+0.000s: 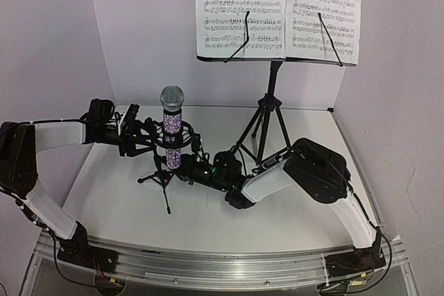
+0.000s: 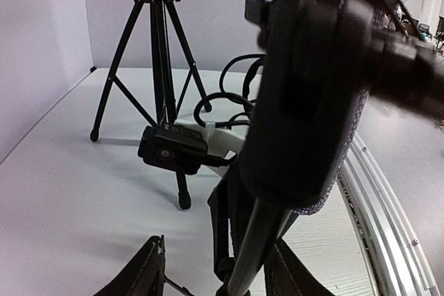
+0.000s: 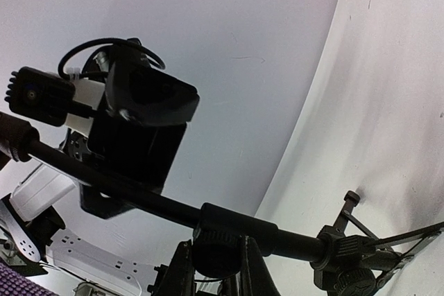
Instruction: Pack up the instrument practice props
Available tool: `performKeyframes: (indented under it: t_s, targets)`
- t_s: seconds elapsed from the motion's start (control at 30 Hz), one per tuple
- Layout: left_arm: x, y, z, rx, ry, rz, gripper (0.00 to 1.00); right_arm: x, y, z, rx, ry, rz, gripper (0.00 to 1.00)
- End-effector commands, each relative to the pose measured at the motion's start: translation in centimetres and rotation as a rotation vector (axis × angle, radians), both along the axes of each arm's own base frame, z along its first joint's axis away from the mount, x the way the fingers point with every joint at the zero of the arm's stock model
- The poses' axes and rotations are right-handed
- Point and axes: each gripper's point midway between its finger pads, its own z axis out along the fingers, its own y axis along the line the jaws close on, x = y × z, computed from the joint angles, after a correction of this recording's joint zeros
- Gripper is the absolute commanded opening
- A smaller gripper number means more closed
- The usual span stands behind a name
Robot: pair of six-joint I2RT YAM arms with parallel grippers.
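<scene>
The left wrist view is mostly a blurred dark clip (image 2: 305,102) that hides nearly all of the glittery purple microphone (image 1: 172,126). The microphone stands upright in its small tripod mic stand (image 1: 164,179) mid-tabletop (image 1: 104,206). The left pincer (image 2: 216,254) gapes around the stand's stem. The right pincer (image 3: 216,258) pinches the stem's collar. Behind them is the music stand (image 1: 269,112), its sheet-music pages (image 1: 277,8) cut off at the top.

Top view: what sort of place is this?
Probably a robot test booth: plain white walls box in the table, two arms sit bolted to a metal rail, and the mic stand seems staged.
</scene>
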Motion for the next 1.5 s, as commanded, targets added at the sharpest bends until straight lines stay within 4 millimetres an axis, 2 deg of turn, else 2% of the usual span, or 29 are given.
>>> performKeyframes:
  t_s: [0.0, 0.07, 0.17, 0.43, 0.47, 0.6, 0.77, 0.93, 1.03, 1.13, 1.2, 1.3, 1.47]
  targets:
    - [-0.4, 0.5, 4.8, -0.080, -0.076, -0.062, 0.49, 1.2, -0.4, -2.8, -0.138, 0.020, -0.014, 0.00]
    - [-0.5, 0.6, 5.6, -0.089, -0.085, -0.070, 0.48, 1.2, -0.3, -2.8, -0.140, 0.020, -0.009, 0.00]
    - [-0.7, 0.6, 6.1, -0.100, -0.083, -0.080, 0.40, 1.2, -0.2, -2.7, -0.138, 0.015, -0.006, 0.00]
    - [-1.6, 0.5, 5.6, -0.104, -0.039, -0.096, 0.02, 1.1, -0.4, -3.0, -0.150, 0.020, -0.007, 0.00]
    - [-1.8, 0.5, 5.3, -0.102, -0.031, -0.097, 0.00, 1.1, -0.5, -3.0, -0.153, 0.019, -0.008, 0.00]
    - [-2.5, 0.6, 3.4, -0.089, 0.014, -0.089, 0.00, 1.0, -0.5, -3.1, -0.161, 0.013, -0.001, 0.00]
    - [-4.2, 0.9, -1.1, -0.050, 0.032, -0.073, 0.00, 0.6, -0.5, -4.5, -0.188, 0.003, 0.026, 0.00]
    - [-3.6, 0.9, -4.3, 0.016, -0.003, -0.013, 0.00, 0.5, -0.6, -5.0, -0.216, -0.033, 0.033, 0.00]
    - [-2.7, 0.3, -4.2, 0.037, 0.020, 0.010, 0.00, 0.5, -0.4, -4.6, -0.211, -0.036, 0.043, 0.00]
    - [-0.7, -0.7, -3.0, 0.065, 0.125, 0.064, 0.00, 0.6, -0.3, -4.3, -0.212, -0.053, 0.039, 0.00]
    - [-0.3, -0.9, -2.4, 0.066, 0.141, 0.063, 0.00, 0.8, -0.5, -4.1, -0.229, -0.106, 0.026, 0.00]
    - [0.0, -0.8, -2.4, 0.090, 0.167, 0.080, 0.00, 1.1, -1.1, -3.5, -0.283, -0.262, -0.015, 0.00]
    - [-0.4, -0.8, -2.3, 0.085, 0.253, 0.074, 0.00, 1.0, -1.7, -2.8, -0.400, -0.622, -0.038, 0.00]
